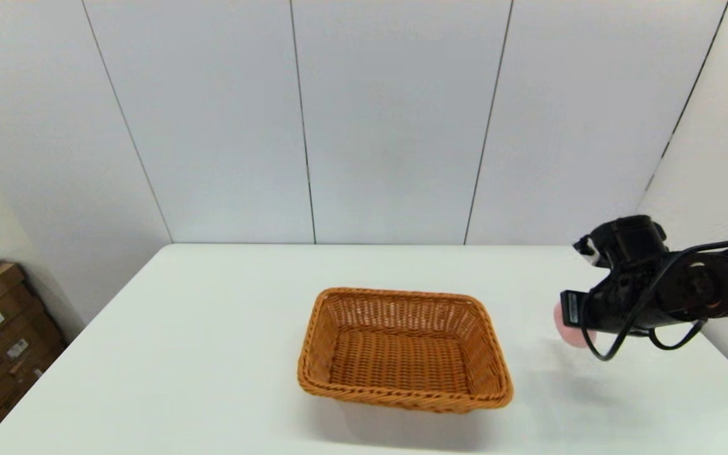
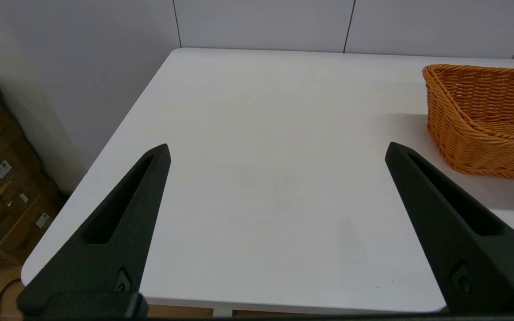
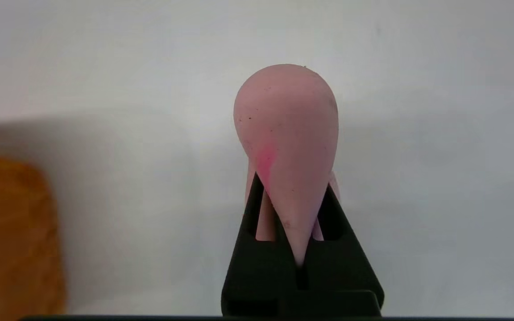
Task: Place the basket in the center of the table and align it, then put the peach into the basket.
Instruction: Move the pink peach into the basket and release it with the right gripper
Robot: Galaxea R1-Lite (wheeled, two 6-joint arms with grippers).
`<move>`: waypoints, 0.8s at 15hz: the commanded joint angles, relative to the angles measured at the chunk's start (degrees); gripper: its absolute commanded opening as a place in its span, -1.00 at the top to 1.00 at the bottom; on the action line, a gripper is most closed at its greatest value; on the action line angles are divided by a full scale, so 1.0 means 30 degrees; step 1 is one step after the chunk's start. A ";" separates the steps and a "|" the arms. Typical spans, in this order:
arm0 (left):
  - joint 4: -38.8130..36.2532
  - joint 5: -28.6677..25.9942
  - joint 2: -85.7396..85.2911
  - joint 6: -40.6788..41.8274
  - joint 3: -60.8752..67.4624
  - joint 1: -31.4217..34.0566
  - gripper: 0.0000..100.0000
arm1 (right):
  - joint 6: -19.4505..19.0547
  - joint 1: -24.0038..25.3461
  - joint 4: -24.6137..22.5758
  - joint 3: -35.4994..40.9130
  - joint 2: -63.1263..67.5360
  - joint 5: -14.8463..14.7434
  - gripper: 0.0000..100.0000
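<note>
Over on the robot's right side of the table (image 1: 212,354), the right gripper (image 3: 293,209) hangs in the air with its two black fingers pinched tight on the narrow end of the peach (image 3: 288,133), the rounded end jutting out past the tips. From the head camera only a pale pink bulge shows beside the black wrist housing. The basket (image 1: 402,395) sits near the middle of the tabletop, its long sides roughly parallel to the near edge, and it holds nothing yet.

Carrying the fruit across is the job in hand, I would say, and doing it well means keeping the peach higher than the braided rim until it is over the woven floor, then lowering before letting go (a squeezed, tapered fruit could squirt out of so narrow a grip).

Bare white surface lies between gripper and basket, so the path looks free. Nearest the gripper is the basket's right rim, the one edge to clear. At the near left corner hovers the left gripper (image 2: 277,154), fingers spread wide, holding nothing, well apart from the basket.
</note>
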 commanded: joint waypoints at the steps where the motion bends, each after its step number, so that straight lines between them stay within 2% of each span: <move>1: 0.0015 0.0015 0.0024 -0.0193 0.0000 0.0002 -1.00 | 0.0081 0.2582 0.0981 -0.0563 -0.4447 0.1263 1.00; 4: 0.0015 -0.0015 0.0024 -0.0252 0.0000 0.0002 -1.00 | 0.0725 0.5688 0.1567 -0.1734 -0.4359 0.1204 1.00; 7: -0.0014 -0.0015 0.0024 -0.0106 0.0000 0.0002 -1.00 | 0.0813 0.8178 0.1948 -0.3756 -0.3070 0.1175 1.00; 10: -0.0014 -0.0015 0.0024 -0.0106 0.0000 0.0002 -1.00 | 0.0842 1.0170 0.2739 -0.5572 -0.1283 0.1175 1.00; 12: -0.0014 -0.0015 0.0024 -0.0106 0.0000 0.0002 -1.00 | 0.0872 1.1196 0.2739 -0.5777 0.0153 0.1175 1.00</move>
